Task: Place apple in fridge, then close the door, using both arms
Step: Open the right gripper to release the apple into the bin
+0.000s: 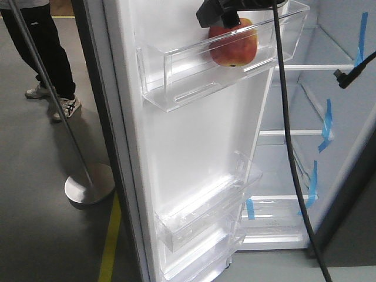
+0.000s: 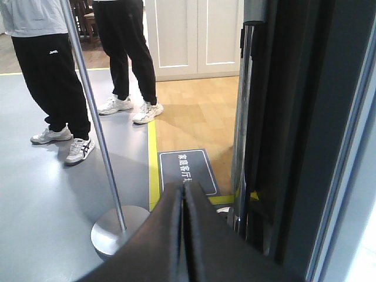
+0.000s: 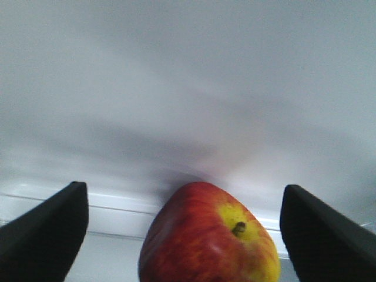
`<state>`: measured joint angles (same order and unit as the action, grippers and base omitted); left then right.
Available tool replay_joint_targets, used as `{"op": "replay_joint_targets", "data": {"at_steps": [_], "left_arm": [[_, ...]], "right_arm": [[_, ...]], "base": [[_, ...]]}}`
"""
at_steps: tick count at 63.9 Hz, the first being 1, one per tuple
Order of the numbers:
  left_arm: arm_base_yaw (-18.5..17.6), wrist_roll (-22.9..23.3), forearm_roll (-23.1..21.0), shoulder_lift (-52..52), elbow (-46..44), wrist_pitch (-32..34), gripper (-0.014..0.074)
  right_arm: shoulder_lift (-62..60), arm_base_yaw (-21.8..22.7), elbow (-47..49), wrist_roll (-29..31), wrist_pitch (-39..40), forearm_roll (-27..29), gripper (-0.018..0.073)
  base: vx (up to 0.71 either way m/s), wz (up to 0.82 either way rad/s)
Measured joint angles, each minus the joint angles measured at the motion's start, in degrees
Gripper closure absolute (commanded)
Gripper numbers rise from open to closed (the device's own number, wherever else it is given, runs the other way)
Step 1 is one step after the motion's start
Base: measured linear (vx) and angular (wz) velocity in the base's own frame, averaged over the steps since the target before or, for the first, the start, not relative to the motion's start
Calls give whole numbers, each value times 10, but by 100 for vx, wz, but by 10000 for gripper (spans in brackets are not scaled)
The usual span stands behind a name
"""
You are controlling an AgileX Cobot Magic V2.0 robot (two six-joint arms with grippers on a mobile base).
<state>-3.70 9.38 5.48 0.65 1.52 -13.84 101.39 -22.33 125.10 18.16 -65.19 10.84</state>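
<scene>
The fridge stands open, white inside with glass shelves and blue tape strips. Its door is swung out, showing its white inner face and clear bins. The apple, red with yellow patches, rests in the top door bin. My right gripper hovers just above it, open. In the right wrist view the apple lies between the spread fingers of the right gripper, touching neither. My left gripper is shut on nothing, beside the door's dark outer face.
A chrome barrier post with a round base stands left of the door, with people behind it. A yellow line and a dark sign mark the floor. A black cable hangs before the fridge opening.
</scene>
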Motion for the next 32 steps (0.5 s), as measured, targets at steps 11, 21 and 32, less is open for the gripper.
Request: {"op": "replay_joint_targets", "data": {"at_steps": [11,21,32], "left_arm": [[0,0,0,0,0,0,601],[0,0,0,0,0,0,601],[0,0,0,0,0,0,601]], "right_arm": [[-4,-2,0,-28,1,-1,-84],[-38,2,0,-32,-9,-15,-51],[-120,45,-25,-36,-31,-18,-6]], "base": [[0,0],[0,0],[0,0]]}}
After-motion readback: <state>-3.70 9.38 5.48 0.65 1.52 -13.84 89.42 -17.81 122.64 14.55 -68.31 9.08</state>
